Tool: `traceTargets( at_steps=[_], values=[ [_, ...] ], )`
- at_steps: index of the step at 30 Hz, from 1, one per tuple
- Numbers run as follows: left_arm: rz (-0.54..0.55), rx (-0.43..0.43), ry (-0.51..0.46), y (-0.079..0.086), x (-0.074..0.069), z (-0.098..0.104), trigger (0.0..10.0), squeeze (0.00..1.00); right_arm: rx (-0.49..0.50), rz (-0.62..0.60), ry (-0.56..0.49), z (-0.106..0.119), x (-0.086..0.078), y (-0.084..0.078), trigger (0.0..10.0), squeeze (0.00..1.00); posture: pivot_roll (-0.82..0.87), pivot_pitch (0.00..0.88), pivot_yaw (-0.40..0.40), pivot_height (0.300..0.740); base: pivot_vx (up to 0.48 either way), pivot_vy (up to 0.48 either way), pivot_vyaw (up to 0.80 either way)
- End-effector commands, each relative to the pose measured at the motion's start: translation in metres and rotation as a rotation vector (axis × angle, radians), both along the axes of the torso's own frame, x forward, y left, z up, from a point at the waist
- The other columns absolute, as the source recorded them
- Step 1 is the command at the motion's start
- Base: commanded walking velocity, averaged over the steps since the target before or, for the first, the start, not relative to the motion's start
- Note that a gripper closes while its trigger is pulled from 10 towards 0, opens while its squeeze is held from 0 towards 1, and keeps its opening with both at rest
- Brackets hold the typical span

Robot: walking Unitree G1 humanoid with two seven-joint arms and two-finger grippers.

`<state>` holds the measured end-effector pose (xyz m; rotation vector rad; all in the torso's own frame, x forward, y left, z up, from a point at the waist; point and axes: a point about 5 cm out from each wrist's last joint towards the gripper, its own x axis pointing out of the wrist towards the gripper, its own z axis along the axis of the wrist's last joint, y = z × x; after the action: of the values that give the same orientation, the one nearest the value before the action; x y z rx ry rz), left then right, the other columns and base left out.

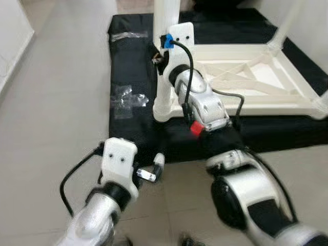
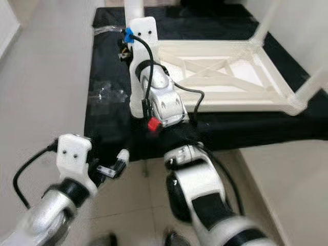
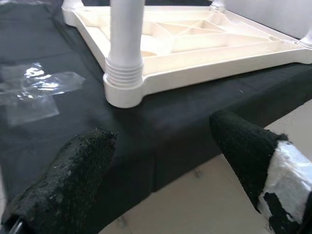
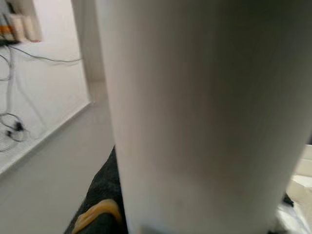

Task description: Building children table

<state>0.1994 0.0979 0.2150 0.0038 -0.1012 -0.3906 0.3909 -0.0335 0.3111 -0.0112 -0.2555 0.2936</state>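
Upturned white tabletop (image 1: 287, 97) lies on black mat (image 1: 133, 77); right gripper (image 1: 163, 55) at its near-corner leg (image 1: 166, 15), grip state unreadable; left gripper (image 1: 148, 171) spread wide, empty, off the mat's near edge.

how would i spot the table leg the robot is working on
On the black mat lies a cream table frame, upside down. The leg stands upright in the frame's corner nearest the robot's left, with the right claw at it; the other legs stand unattended.

The upturned white table frame (image 2: 225, 69) lies on a black mat (image 2: 110, 66), right arm (image 2: 161, 100) reaching its corner leg (image 2: 134, 10).
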Motion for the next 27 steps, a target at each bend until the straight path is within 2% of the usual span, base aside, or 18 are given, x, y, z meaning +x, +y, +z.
traceTargets(
  at_steps=[1, 3, 6, 9, 12, 13, 14, 16, 17, 18, 19, 20, 22, 24, 25, 27],
  values=[
    [0.000, 0.000, 0.019, 0.001, -0.001, -0.003, 10.0, 0.00, -0.095, -0.101, 0.394, -0.099, 0.006, -0.012, 10.0, 0.00, 0.14, 0.307, -0.089, 0.740, 0.000, 0.000, 0.00],
    [0.004, 0.002, 0.020, 0.002, -0.001, -0.003, 10.0, 0.00, -0.101, -0.193, 0.401, -0.100, 0.007, -0.011, 10.0, 0.00, 0.14, 0.308, -0.089, 0.740, 0.000, 0.000, 0.00],
    [0.004, 0.004, 0.019, 0.003, -0.001, -0.003, 10.0, 0.00, -0.107, -0.227, 0.417, -0.101, 0.007, -0.011, 10.0, 0.00, 0.14, 0.308, -0.089, 0.740, 0.000, 0.000, 0.00],
    [0.003, 0.006, 0.017, 0.003, -0.001, -0.003, 10.0, 0.00, -0.066, -0.296, 0.466, -0.103, 0.008, -0.012, 10.0, 0.00, 0.14, 0.310, -0.090, 0.740, 0.000, 0.000, 0.00],
    [0.003, 0.005, 0.011, 0.004, 0.001, -0.001, 10.0, 0.00, 0.035, -0.454, 0.512, -0.102, 0.009, -0.018, 10.0, 0.00, 0.14, 0.312, -0.091, 0.740, 0.000, 0.000, 0.00],
    [0.003, 0.005, 0.011, 0.004, 0.001, -0.001, 10.0, 0.00, 0.035, -0.454, 0.512, -0.102, 0.009, -0.018, 10.0, 0.00, 0.14, 0.312, -0.091, 0.740, 0.000, 0.000, 0.00],
    [0.002, 0.006, 0.010, 0.004, 0.001, -0.001, 10.0, 0.00, 0.072, -0.506, 0.525, -0.103, 0.008, -0.020, 10.0, 0.00, 0.14, 0.315, -0.090, 0.740, 0.000, 0.000, 0.00],
    [0.002, 0.006, 0.010, 0.004, 0.001, -0.001, 10.0, 0.00, 0.072, -0.506, 0.525, -0.103, 0.008, -0.020, 10.0, 0.00, 0.14, 0.315, -0.090, 0.740, 0.000, 0.000, 0.00],
    [0.002, 0.007, 0.008, 0.004, 0.001, 0.000, 10.0, 0.00, 0.092, -0.582, 0.504, -0.100, 0.008, -0.025, 10.0, 0.00, 0.14, 0.315, -0.090, 0.740, 0.000, 0.000, 0.00],
    [0.002, 0.007, 0.008, 0.004, 0.001, 0.000, 10.0, 0.00, 0.092, -0.582, 0.504, -0.100, 0.008, -0.025, 10.0, 0.00, 0.14, 0.315, -0.090, 0.740, 0.000, 0.000, 0.00],
    [0.002, 0.011, 0.007, 0.005, 0.001, 0.000, 10.0, 0.00, 0.109, -0.666, 0.477, -0.097, 0.008, -0.031, 10.0, 0.00, 0.15, 0.319, -0.090, 0.740, 0.000, 0.000, 0.00],
    [0.002, 0.011, 0.007, 0.005, 0.001, 0.000, 10.0, 0.00, 0.109, -0.666, 0.477, -0.097, 0.008, -0.031, 10.0, 0.00, 0.15, 0.319, -0.090, 0.740, 0.000, 0.000, 0.00],
    [0.007, 0.016, 0.005, 0.007, 0.002, 0.000, 10.0, 0.00, 0.141, -0.792, 0.420, -0.091, 0.005, -0.036, 10.0, 0.00, 0.15, 0.319, -0.090, 0.740, 0.000, 0.000, 0.00],
    [0.010, 0.018, 0.002, 0.008, 0.003, 0.001, 10.0, 0.00, 0.149, -0.819, 0.388, -0.089, 0.003, -0.034, 10.0, 0.00, 0.15, 0.322, -0.088, 0.740, 0.000, 0.000, 0.00],
    [0.015, 0.019, -0.002, 0.009, 0.004, 0.002, 10.0, 0.00, 0.142, -0.863, 0.335, -0.084, 0.000, -0.030, 10.0, 0.00, 0.16, 0.321, -0.090, 0.740, 0.000, 0.000, 0.00],
    [0.015, 0.019, -0.002, 0.009, 0.004, 0.002, 10.0, 0.00, 0.142, -0.863, 0.335, -0.084, 0.000, -0.030, 10.0, 0.00, 0.16, 0.321, -0.090, 0.740, 0.000, 0.000, 0.00]
  ],
)
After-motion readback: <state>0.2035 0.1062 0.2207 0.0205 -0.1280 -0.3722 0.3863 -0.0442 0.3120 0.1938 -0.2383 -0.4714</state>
